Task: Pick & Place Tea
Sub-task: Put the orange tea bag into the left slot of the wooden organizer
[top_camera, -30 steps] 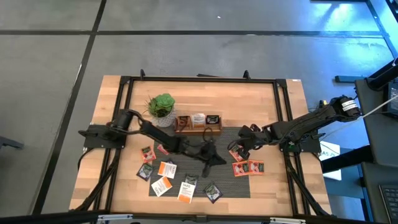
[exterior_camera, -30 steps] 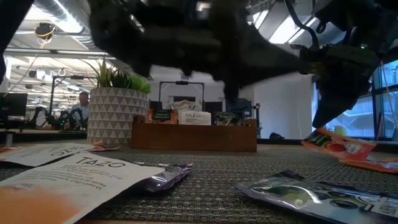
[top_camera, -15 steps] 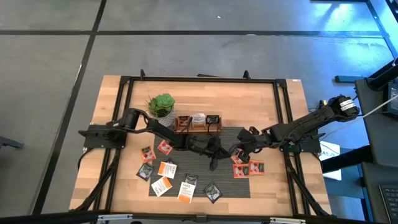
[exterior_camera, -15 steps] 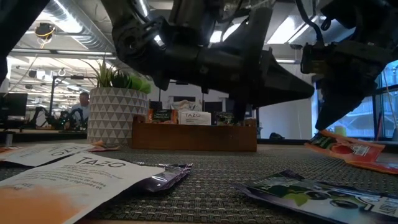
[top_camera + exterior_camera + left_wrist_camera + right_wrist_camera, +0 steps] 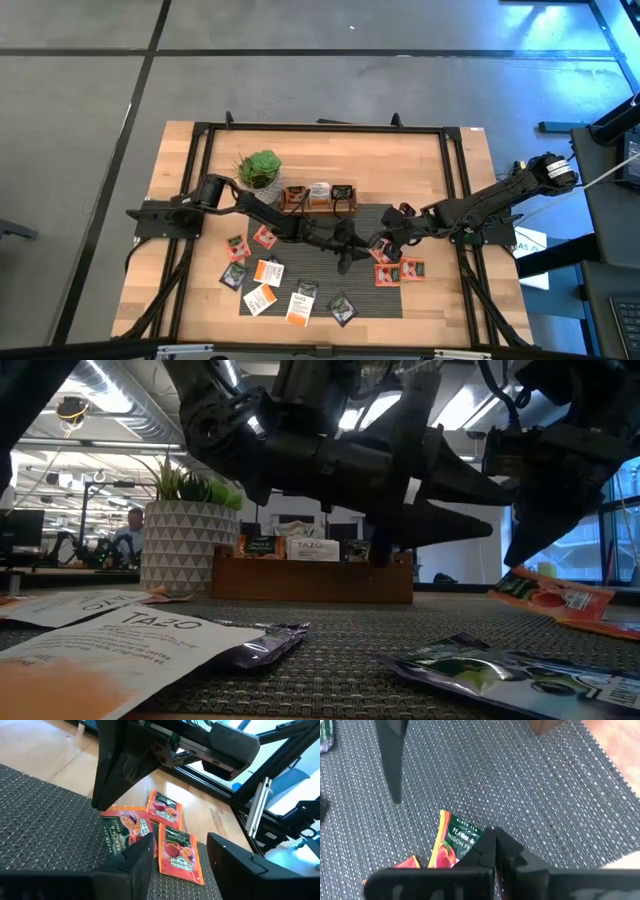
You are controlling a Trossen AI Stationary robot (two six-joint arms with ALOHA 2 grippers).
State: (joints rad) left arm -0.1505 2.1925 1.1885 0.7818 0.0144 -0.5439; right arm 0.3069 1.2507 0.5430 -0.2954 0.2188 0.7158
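Note:
Two orange-red tea sachets [image 5: 398,270] lie flat on the dark woven mat [image 5: 372,298] right of centre, and a third is held up by my right gripper; in the left wrist view they show as a cluster [image 5: 176,851]. My left gripper [image 5: 177,845] hovers open just left of them, pointing nearly level, its fingers [image 5: 470,510] clear of the mat. My right gripper [image 5: 494,837] is shut and slants down onto the nearest sachet [image 5: 451,842], printed "Peach & Passion Fruit". More white, orange and dark sachets [image 5: 268,285] lie on the table's near left. My right gripper's shut fingertips [image 5: 100,802] come down slanting from the table's right onto one edge [image 5: 470,840] of the peach sachet, which they hold tilted, raised off the mat.
A brown wooden tray [image 5: 318,208] with sachets standing in it sits behind the mat; the low view shows its front wall [image 5: 310,582]. A potted plant [image 5: 260,168] stands left of it. Black frame rails [image 5: 455,180] run along the table's edges.
My left gripper has moved toward the table's right edge, up to the orange-red sachets, rolled about its own axis, and is now opening its fingers. The sachets are as before.

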